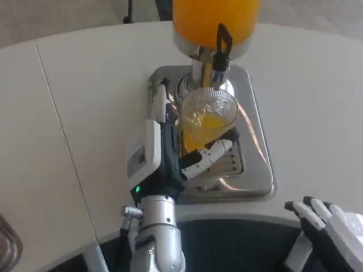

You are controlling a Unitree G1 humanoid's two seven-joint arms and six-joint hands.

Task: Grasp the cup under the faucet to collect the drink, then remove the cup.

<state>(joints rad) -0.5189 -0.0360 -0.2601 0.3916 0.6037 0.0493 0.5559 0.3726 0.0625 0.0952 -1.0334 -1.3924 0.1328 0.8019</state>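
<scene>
On the white table a steel drip tray sits beneath the juice dispenser — filling looks underway. The left hand grips the cup under the faucet; the right hand waits, fingers apart. Next — likely a level withdrawal.

The left hand is reaching forward, its fingers wrapping a cup. The right hand is waiting low, fingers apart.

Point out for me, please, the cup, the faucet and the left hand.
cup [208, 122], head view, on its ribbed glass wall.
faucet [222, 42], head view, on its black lever.
left hand [170, 144], head view, on the hand's dark middle beside the cup.
</scene>
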